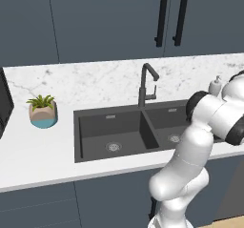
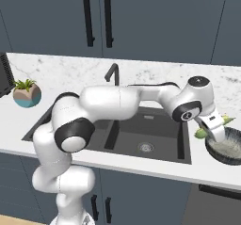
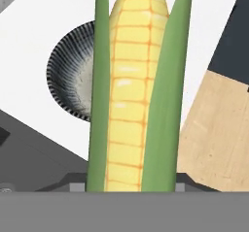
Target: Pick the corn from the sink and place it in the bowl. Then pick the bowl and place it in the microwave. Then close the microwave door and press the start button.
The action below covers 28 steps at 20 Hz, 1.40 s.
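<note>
We have the corn [image 3: 130, 90] clamped in the tool [image 2: 212, 131], which hangs over the near rim of the bowl [image 2: 228, 148] on the worktop [image 2: 141, 165] just to the right of the sink [image 2: 150, 134]; in the hand view the cob stands lengthwise between the fingers with its green husk leaves running up both sides, and the ribbed bowl lies behind it and off to the left, partly hidden. In the right base view the husk tip pokes out beside the wrist above the bowl's rim, so we judge the step in hand to be the carry and release into the bowl, with the microwave part of the task not yet begun. To do this well, we want the tool centred over the bowl's hollow rather than its edge, since a cob let go over the rim could tip out onto the worktop or roll back toward the sink. We would bring it low before opening, so the corn drops a short way and does not bounce, and turn the wrist so the cob lies across the bowl rather than standing on end. Then we open fully and lift straight up, clear of the rim, so the fingers do not drag the bowl, which sits near the worktop's front edge.
</note>
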Tool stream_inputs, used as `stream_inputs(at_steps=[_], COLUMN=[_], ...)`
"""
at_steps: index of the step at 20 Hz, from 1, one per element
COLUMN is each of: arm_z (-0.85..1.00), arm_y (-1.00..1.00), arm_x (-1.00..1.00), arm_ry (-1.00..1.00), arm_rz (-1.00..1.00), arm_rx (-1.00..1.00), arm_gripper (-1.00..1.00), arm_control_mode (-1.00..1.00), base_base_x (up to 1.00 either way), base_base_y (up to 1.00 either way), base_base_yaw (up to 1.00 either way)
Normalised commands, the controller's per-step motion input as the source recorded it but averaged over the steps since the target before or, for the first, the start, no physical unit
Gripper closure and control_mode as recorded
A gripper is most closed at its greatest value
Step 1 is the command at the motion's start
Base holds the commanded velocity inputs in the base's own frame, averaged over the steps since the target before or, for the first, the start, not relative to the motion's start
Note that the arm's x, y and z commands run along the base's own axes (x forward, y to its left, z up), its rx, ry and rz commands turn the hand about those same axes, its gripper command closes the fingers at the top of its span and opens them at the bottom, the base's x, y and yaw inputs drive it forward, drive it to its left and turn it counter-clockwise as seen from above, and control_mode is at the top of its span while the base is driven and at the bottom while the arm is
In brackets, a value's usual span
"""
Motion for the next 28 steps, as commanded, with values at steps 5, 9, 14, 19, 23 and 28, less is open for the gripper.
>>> stream_inputs(at_steps=[5,9,14,19,23,28], arm_z=[-0.13,-0.07,-0.03,-0.3,-0.36,-0.38], arm_y=[-0.19,-0.08,-0.16,-0.07,-0.21,-0.14], arm_x=[0.19,0.03,0.02,0.2,0.26,0.28], arm_ry=[0.0,0.0,0.0,0.0,0.0,0.0], arm_rz=[0.02,0.0,0.0,0.0,0.0,0.0], arm_rx=[0.02,0.0,0.0,0.0,0.0,0.0], arm_gripper=[1.0,1.0,1.0,1.0,1.0,1.0], arm_control_mode=[-1.0,-1.0,-1.0,-1.0,-1.0,-1.0], base_base_x=[0.0,0.0,0.0,0.0,0.0,0.0], base_base_y=[0.0,0.0,0.0,0.0,0.0,0.0], base_base_yaw=[0.0,0.0,0.0,0.0,0.0,0.0])
